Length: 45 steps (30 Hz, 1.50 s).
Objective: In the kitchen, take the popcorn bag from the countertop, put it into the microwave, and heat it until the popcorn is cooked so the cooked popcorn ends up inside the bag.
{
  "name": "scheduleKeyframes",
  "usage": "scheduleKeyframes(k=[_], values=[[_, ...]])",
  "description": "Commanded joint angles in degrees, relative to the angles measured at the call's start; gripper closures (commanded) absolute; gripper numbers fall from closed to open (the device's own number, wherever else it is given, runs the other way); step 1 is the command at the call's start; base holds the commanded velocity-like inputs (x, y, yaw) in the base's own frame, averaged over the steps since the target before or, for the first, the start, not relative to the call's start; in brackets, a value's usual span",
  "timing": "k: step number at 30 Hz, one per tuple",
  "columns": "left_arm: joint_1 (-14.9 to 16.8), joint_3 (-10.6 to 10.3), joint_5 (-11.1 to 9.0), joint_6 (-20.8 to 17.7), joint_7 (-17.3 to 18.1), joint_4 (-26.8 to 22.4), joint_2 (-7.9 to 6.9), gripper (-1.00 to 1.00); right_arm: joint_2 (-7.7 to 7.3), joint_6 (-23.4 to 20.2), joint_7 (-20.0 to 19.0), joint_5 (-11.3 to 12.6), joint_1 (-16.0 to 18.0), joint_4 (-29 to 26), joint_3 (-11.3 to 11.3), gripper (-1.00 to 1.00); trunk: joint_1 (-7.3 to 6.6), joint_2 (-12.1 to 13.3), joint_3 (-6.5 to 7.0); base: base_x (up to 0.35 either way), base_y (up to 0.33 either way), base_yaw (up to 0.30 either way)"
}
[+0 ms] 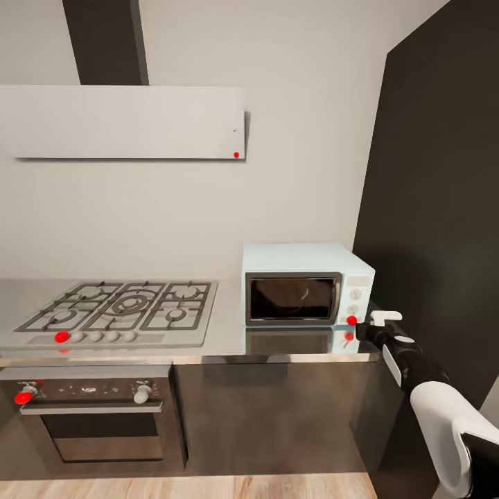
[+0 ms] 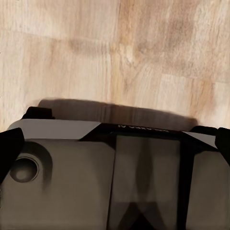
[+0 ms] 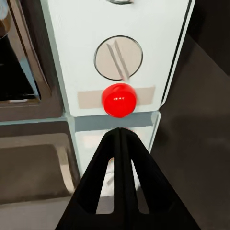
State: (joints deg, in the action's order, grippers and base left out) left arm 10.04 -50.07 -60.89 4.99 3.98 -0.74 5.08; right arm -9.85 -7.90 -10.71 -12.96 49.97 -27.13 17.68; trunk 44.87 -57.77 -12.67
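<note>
The right gripper (image 3: pixel 117 132) has its two dark fingers pressed together into a single point, holding nothing, the tip just below and near the red dot (image 3: pixel 119 99) on the microwave's white knob panel (image 3: pixel 120 48). The right wrist view shows what the head view cannot resolve: a round knob (image 3: pixel 118 58) with a slanted bar sits directly above that dot, and the panel's reflection lies on the shiny countertop (image 3: pixel 33 172) under it.

In the head view the right gripper (image 1: pixel 362 330) sits at the lower right of the frame, at the red dot (image 1: pixel 351 320). The arm (image 1: pixel 416 364) rises from the lower right corner, forearm stretched up and to the left.

The microwave (image 1: pixel 305 284) stands on the countertop (image 1: pixel 229 343) right of centre, door shut, dark glass facing the camera, long axis running left to right, beside the gas hob (image 1: pixel 121 308).

The left wrist view shows pale wood floor (image 2: pixel 115 52) above a dark part of the robot (image 2: pixel 115 177); I cannot tell whether the left gripper is open or closed.
</note>
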Motion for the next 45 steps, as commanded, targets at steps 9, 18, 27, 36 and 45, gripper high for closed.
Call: scheduleKeyframes(k=[9, 18, 27, 36, 45], values=[[0.07, -0.30, -0.68, 0.20, 0.23, 0.21, 0.02, -1.00, 0.09, -0.28, -0.61, -0.76, 0.04, -0.07, 0.11, 1.00, 0.02, -0.04, -0.08, 0.187, -0.126, 0.000], [0.07, -0.20, -0.74, 0.20, 0.21, 0.22, -0.06, -1.00, 0.78, -0.18, -0.40, -1.96, -0.04, 1.38, -0.11, 1.00, 0.02, -0.04, -0.08, 0.006, -0.004, 0.000], [0.07, -0.20, -0.78, 0.20, 0.23, 0.21, -0.07, -1.00, 0.12, -2.22, 0.20, -3.95, 0.03, 3.35, -0.13, 1.00, 0.02, -0.04, -0.08, 0.000, 0.000, 0.000], [0.07, -0.23, -0.74, 0.20, 0.22, 0.21, -0.07, -1.00, 0.52, -4.34, 1.78, -3.97, 0.01, 3.57, -0.02, 1.00, 0.02, -0.04, -0.08, 0.000, 0.000, 0.000], [0.07, -0.29, -0.72, 0.20, 0.23, 0.21, -0.03, -1.00, 0.97, -1.61, 1.66, -3.10, -0.05, 3.75, -0.02, 1.00, 0.02, -0.04, -0.08, 0.000, 0.000, 0.000]])
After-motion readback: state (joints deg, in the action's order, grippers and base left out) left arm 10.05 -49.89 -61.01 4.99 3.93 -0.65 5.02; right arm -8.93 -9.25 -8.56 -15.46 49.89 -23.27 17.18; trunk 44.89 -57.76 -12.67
